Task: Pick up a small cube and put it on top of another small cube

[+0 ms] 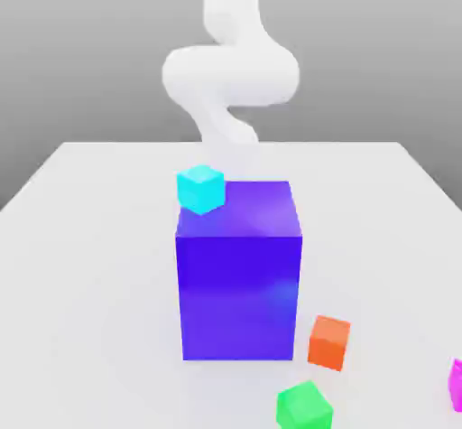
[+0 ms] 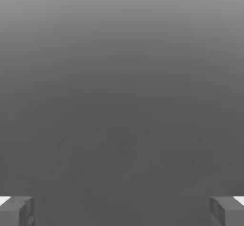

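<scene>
Cyan cube near big blue block's edge, end effector wide.

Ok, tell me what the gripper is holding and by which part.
Nothing is held: the gripper is open, with bare space between its fingertips.

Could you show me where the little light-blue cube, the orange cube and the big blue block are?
light-blue cube (image 1: 200, 189): exterior view, on its front face.
orange cube (image 1: 328, 343): exterior view, middle of its front face.
big blue block (image 1: 240, 296): exterior view, middle of its front face.
</scene>
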